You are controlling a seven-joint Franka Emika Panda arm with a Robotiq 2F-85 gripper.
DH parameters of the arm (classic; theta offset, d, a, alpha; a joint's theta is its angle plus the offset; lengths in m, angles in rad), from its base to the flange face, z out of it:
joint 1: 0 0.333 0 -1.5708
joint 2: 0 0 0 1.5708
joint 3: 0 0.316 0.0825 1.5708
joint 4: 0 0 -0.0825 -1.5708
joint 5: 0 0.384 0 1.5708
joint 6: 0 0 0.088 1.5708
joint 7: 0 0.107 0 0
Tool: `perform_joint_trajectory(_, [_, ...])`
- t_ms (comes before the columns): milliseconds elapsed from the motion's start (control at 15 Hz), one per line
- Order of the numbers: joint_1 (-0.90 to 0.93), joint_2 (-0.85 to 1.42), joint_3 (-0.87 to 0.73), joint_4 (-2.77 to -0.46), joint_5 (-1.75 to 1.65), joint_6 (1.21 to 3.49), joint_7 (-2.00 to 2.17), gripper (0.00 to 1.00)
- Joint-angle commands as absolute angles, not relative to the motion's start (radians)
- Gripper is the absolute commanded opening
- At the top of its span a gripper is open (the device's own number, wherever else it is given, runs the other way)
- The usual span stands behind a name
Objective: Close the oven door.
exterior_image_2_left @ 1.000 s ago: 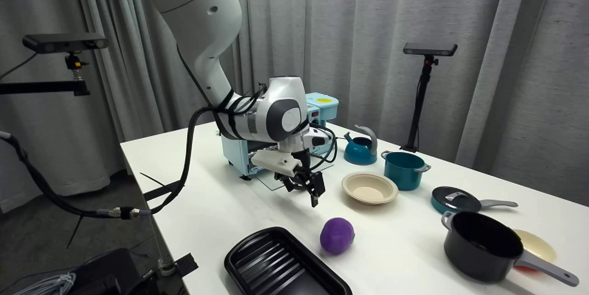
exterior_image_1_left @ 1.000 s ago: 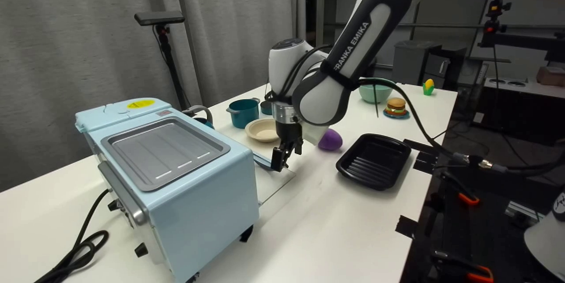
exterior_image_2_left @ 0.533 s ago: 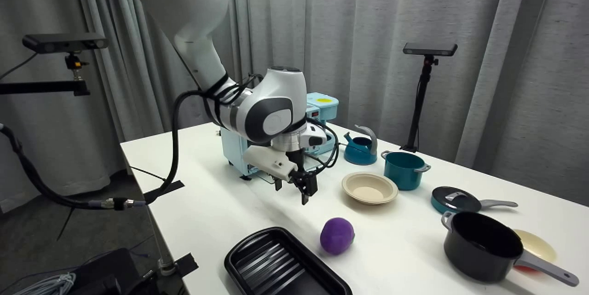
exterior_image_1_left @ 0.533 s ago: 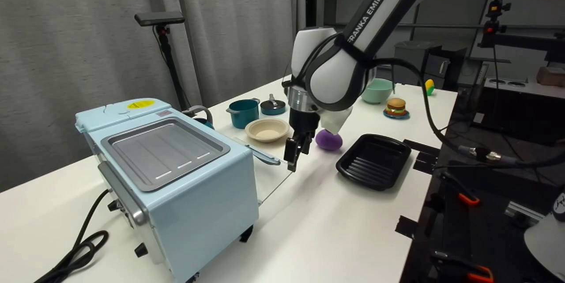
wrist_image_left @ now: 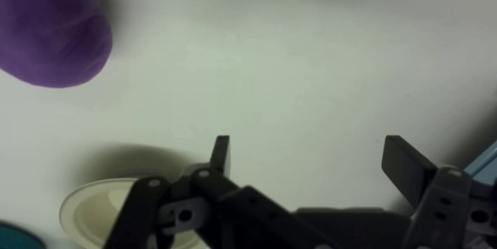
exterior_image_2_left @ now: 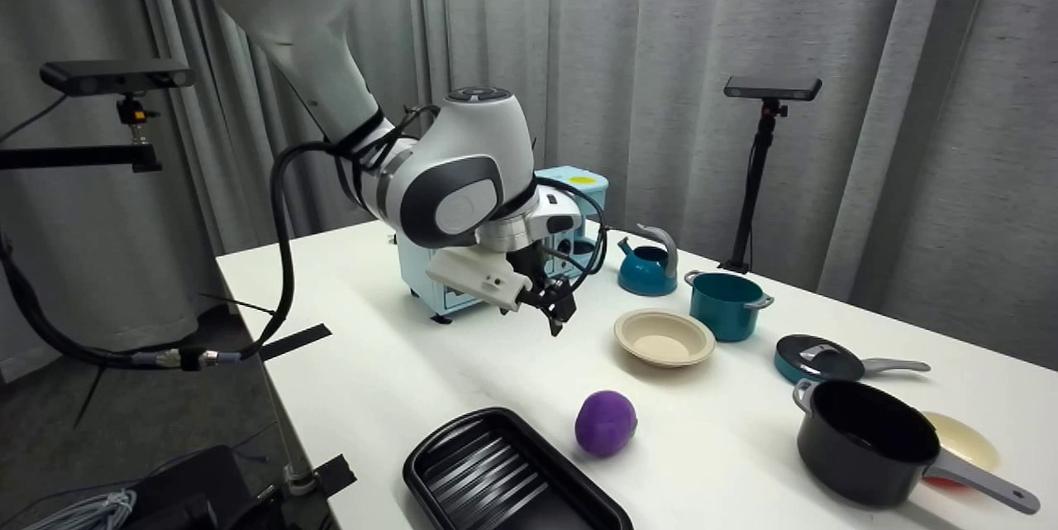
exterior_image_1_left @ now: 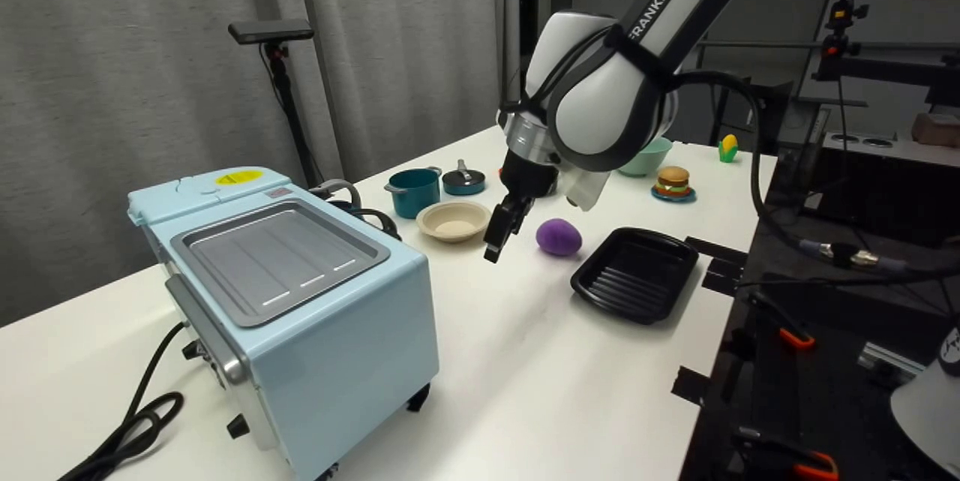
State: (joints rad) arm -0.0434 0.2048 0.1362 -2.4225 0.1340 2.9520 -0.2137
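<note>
Fingers (wrist_image_left: 405, 169) are hanging apart above the table (exterior_image_1_left: 525, 361), where the pale-blue oven (exterior_image_1_left: 352, 350) is sitting nearby; its door (exterior_image_2_left: 459, 301), mostly hidden behind the arm (exterior_image_2_left: 450, 191), is standing upright against its face.

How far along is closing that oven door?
Done: the oven door looks shut, though the arm hides much of it; in an exterior view it doesn't jut from the oven. In hand: nothing; the gripper is open and empty. Left: perhaps backing the arm away.

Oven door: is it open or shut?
Shut, it appears: the door stands upright against the oven, not jutting over the table, though the arm largely hides it.
</note>
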Motion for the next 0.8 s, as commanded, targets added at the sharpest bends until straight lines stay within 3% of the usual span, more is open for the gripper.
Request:
perform_joint_trajectory(0, [-0.067,0.155,0.171,-2.459,0.169,3.049,-0.264,1.00])
perform_joint_trajectory(733, [-0.049,0.043,0.184,-2.479,0.142,3.041,-0.241,1.00])
